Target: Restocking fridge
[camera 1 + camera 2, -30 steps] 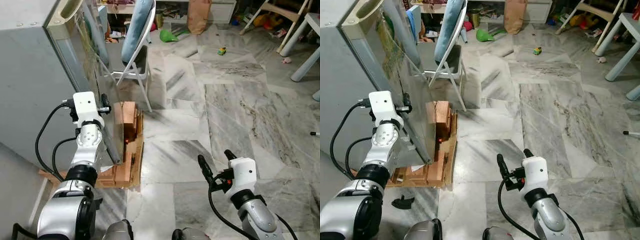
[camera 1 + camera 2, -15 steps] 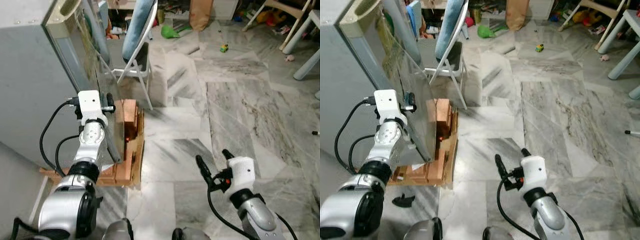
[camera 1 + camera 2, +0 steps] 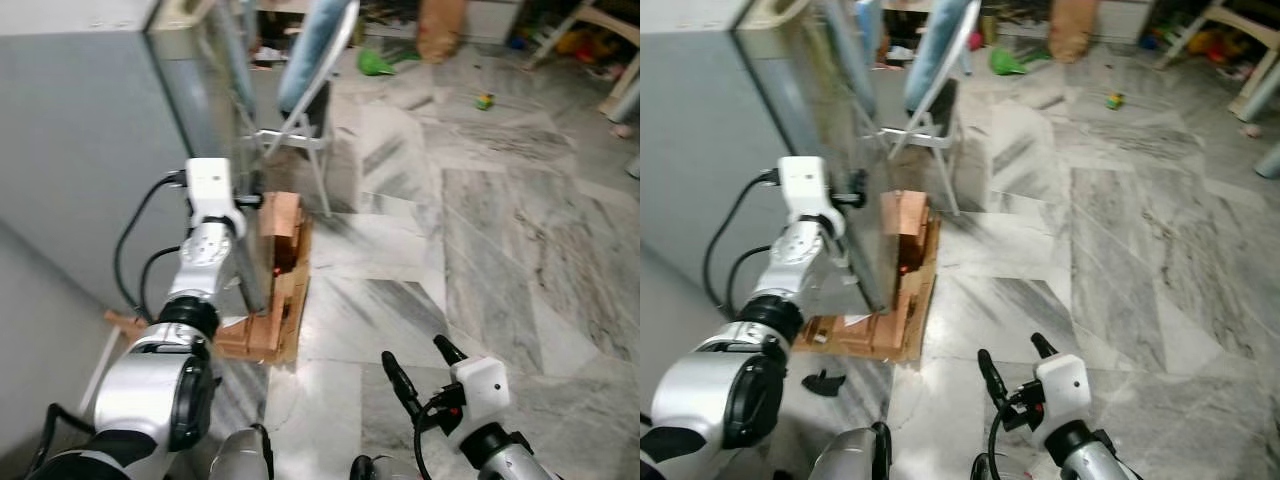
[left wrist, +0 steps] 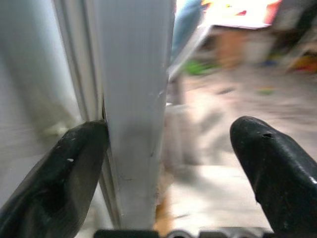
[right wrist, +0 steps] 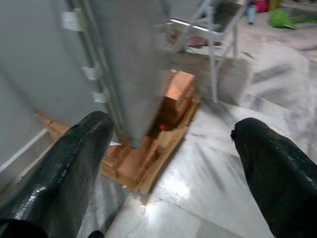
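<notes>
Nearest, low before the body: right gripper [image 3: 1012,378], fingers spread wide and holding nothing, hanging over the marble floor [image 3: 480,260] well apart from the fridge [image 3: 90,130].

Further out, left gripper [image 3: 252,201] raised against the fridge door [image 4: 133,109], at its free vertical edge. Fingers parted in the left wrist view, one black finger [image 4: 74,163] pressed to the seam where door meets cabinet, the other standing clear on the door's outer side, so the edge sits between them but not pinched. Door only slightly ajar, its long edge running upright, straight up and down across the gripper's opening.

Fridge itself grey, standing on a wooden pallet [image 3: 902,300] on the floor, off to the robot's left. No goods for stocking visible.

Judged step: getting the door open. Turning point: door edge lying directly in the left gripper's gap, left arm clearly the nearer, swing of the door away from the fridge toward the open floor.

Beyond the fridge, a folding chair [image 3: 310,90] just behind the door's sweep, a likely obstruction. Farther still, scattered toys, blurred.
</notes>
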Tool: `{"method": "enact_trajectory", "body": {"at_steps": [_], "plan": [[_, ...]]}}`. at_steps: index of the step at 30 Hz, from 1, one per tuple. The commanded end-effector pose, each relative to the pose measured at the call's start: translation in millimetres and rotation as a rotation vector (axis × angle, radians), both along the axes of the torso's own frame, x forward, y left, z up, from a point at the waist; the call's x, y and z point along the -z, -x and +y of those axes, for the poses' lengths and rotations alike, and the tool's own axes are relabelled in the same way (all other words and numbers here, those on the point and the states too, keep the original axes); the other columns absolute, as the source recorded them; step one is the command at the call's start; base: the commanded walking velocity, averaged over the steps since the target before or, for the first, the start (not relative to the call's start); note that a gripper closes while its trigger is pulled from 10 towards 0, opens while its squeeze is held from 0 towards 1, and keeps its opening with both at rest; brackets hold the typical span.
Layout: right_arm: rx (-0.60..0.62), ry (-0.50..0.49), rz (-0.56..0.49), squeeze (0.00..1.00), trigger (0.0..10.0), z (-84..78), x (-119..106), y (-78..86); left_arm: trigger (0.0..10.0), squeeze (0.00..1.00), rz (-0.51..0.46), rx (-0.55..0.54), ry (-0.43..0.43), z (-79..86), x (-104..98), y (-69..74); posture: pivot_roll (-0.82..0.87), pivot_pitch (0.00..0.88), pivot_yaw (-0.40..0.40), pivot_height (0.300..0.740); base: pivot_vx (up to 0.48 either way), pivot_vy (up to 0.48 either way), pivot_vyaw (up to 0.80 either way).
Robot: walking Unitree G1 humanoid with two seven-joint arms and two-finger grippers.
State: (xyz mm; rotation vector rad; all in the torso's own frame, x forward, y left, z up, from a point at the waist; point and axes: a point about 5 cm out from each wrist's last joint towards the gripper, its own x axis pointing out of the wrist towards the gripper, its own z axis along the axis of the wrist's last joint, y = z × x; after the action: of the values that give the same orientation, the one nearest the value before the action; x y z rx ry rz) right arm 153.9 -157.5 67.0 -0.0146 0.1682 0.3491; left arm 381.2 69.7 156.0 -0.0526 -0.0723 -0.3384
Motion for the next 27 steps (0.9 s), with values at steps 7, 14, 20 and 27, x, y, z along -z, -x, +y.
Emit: {"method": "enact_trajectory", "body": {"at_steps": [7,14,20,27], "plan": [[0.005,-0.029,-0.045,0.0,10.0,9.8,-10,-7.0,10.0,0.0,-0.455,0.915,0.078,-204.3,-122,117.3,-0.04,0.113,0.036,0.74,0.0,0.0,0.0],[0.018,-0.037,-0.052,0.0,10.0,12.9,-13,-14.0,10.0,0.0,-0.318,0.547,-0.021,-135.6,-77,50.7,-0.03,0.116,0.046,0.74,0.0,0.0,0.0],[0.024,-0.034,-0.057,0.0,10.0,5.4,-15,-29.4,10.0,0.0,-0.21,0.268,-0.164,-48.3,-36,15.0,-0.02,0.112,0.044,0.74,0.0,-0.111,0.0],[0.023,-0.024,-0.059,0.0,10.0,2.1,-14,-33.5,10.0,0.0,-0.046,0.03,-0.185,29.2,26,25.1,-0.01,0.106,0.03,0.74,0.0,-0.436,0.0]]}}
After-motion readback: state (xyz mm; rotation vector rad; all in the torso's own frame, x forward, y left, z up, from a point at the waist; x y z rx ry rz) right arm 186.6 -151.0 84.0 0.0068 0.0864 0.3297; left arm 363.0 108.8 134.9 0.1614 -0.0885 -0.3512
